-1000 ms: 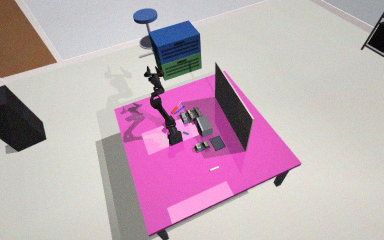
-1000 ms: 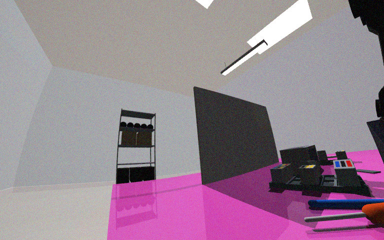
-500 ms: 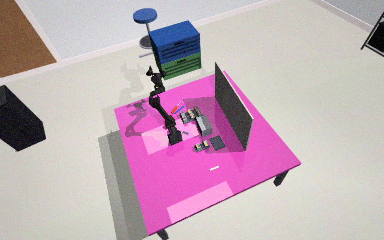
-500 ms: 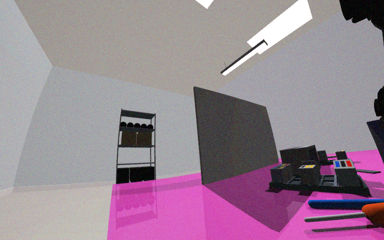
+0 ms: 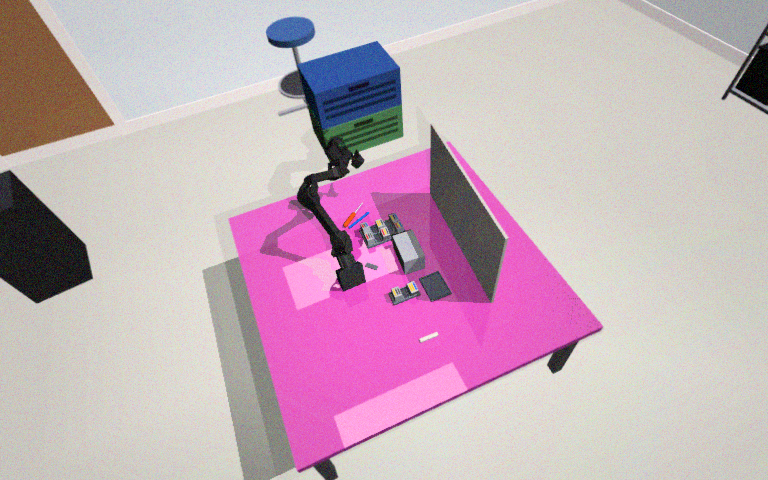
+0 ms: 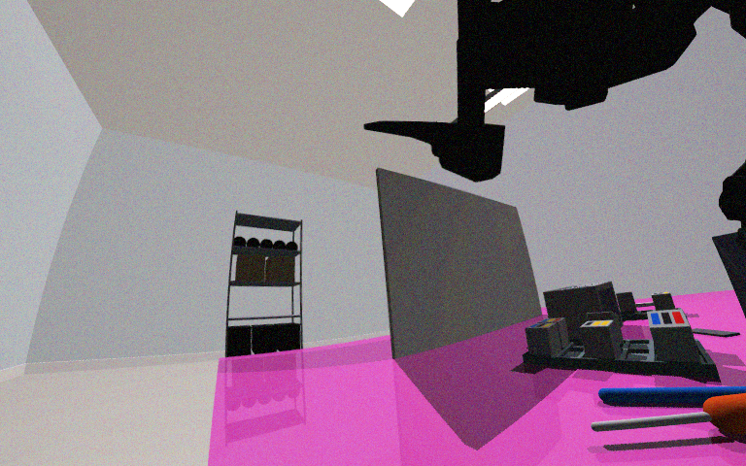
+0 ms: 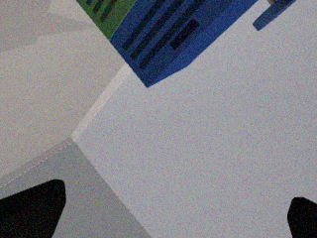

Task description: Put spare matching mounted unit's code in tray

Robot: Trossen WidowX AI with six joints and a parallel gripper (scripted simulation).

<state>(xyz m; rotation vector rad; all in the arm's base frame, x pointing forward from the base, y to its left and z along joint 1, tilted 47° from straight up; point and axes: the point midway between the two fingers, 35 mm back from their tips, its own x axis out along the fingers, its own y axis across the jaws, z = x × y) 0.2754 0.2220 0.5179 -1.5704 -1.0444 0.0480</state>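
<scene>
I am reading the jaws as spread wide with nothing between them: in the wrist view the two dark fingertips are sitting at opposite lower corners with only floor and wall showing in the gap. The gripper point(image 5: 356, 159) is hanging high near the middle of the pink table's far edge, facing away from the work toward the blue and green drawer cabinet point(image 5: 353, 93) and the blue stool point(image 5: 290, 32) behind it. The arm point(image 5: 320, 206) is bending back from its base point(image 5: 349, 275), which is standing on the table. To the right of the base I am seeing the grey mounted unit point(image 5: 408, 251); its back is not readable from any view. Beyond it a rack of spares point(image 5: 380, 229) is lying on the table, each block carrying coloured stripes, with an orange-handled screwdriver point(image 5: 352, 216) and a blue pen-like tool point(image 5: 359, 220) just beside the rack's far left. On the near side of the unit another holder with spares point(image 5: 404, 292) is sitting just beside the dark flat tray point(image 5: 435, 285), which is holding nothing that I can make out. A tall grey panel point(image 5: 461, 217) is standing upright to the right of all this. A small white strip point(image 5: 428, 337) is lying well apart, nearer the front.
</scene>
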